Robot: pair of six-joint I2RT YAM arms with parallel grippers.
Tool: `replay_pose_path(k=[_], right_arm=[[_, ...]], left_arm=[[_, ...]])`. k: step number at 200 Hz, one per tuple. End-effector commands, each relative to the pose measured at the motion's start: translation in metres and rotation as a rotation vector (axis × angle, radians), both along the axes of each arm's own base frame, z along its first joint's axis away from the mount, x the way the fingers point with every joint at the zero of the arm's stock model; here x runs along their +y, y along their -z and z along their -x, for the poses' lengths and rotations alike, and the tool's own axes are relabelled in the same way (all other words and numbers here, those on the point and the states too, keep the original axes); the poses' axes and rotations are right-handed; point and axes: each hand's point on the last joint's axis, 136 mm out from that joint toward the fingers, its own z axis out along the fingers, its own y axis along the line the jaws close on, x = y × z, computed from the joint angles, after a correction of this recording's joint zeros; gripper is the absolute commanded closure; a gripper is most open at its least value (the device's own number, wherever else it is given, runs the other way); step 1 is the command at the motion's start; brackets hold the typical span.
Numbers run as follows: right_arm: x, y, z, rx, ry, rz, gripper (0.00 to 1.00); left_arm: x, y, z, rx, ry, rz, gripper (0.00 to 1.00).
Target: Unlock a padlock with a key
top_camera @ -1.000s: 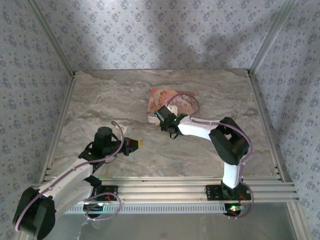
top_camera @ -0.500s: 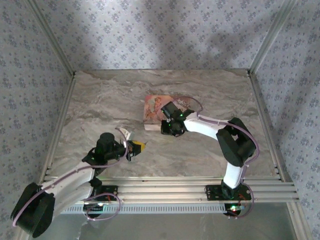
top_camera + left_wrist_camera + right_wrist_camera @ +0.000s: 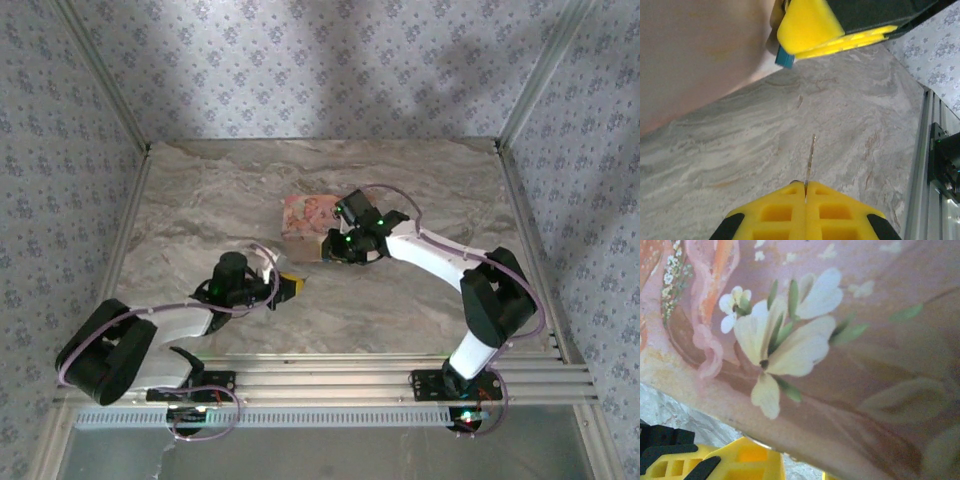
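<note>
Left gripper [image 3: 805, 186] has its two yellow moulded-plastic fingers pressed flat together, pinching the key [image 3: 811, 152]. From the left wrist view the key is seen edge-on as a thin silvery sliver of metal. Its long axis runs straight out from the fingertips, leaning slightly right, and its tip hangs above the table [image 3: 740, 150], a smooth surface with grey-beige marble veining.

Further along that line, with bare marble between, sits the padlock [image 3: 785, 59]. It shows as a tiny dark-blue block with squared corners, tucked just under a yellow finger [image 3: 807, 22] of the right gripper [image 3: 328, 246] and against the pale pink side of the packet [image 3: 303, 213]. Which way the padlock points is too small to make out, and it is well apart from the key's tip.

From the right wrist the packet [image 3: 840, 340] lies very close. It is a thick, box-like block with a glossy printed face in pink-orange with cream flowers and green leaves, and it overhangs the blocky yellow fingertips at the bottom edge. Those jaws are clamped on something, most likely the packet.

From above, the two grippers face each other near the middle of the table, the left one [image 3: 292, 285] low and the right one beside the packet. A ribbed aluminium rail [image 3: 920, 165] edges the table, and flower-patterned wallpaper [image 3: 320, 70] covers the walls around it.
</note>
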Motion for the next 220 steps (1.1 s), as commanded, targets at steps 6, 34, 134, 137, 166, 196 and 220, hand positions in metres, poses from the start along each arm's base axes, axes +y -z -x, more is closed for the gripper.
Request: replay_pose_path(k=[6, 34, 134, 137, 166, 196, 220], right_arm=[[0.007, -0.032, 0.004, 0.020, -0.002, -0.107, 1.00], [0.007, -0.042, 0.004, 0.031, -0.003, -0.147, 1.00], [0.007, -0.052, 0.002, 0.041, 0.020, -0.189, 1.00], [0.007, -0.052, 0.002, 0.043, 0.021, -0.190, 1.00], [0.008, -0.053, -0.001, 0.043, 0.039, -0.205, 1.00], [0.008, -0.056, -0.002, 0.034, 0.041, -0.209, 1.00], [0.008, -0.056, -0.002, 0.032, 0.040, -0.208, 1.00]], left_arm=[[-0.015, -0.031, -0.010, -0.099, 0.031, 0.092, 1.00], [-0.020, -0.033, -0.017, -0.110, 0.034, 0.114, 1.00], [-0.028, -0.033, -0.031, -0.132, 0.014, 0.157, 1.00], [-0.028, -0.032, -0.031, -0.130, 0.012, 0.154, 1.00], [-0.030, -0.027, -0.034, -0.120, 0.008, 0.142, 1.00], [-0.034, -0.024, -0.034, -0.115, 0.018, 0.141, 1.00], [-0.036, -0.026, -0.034, -0.118, 0.018, 0.154, 1.00]])
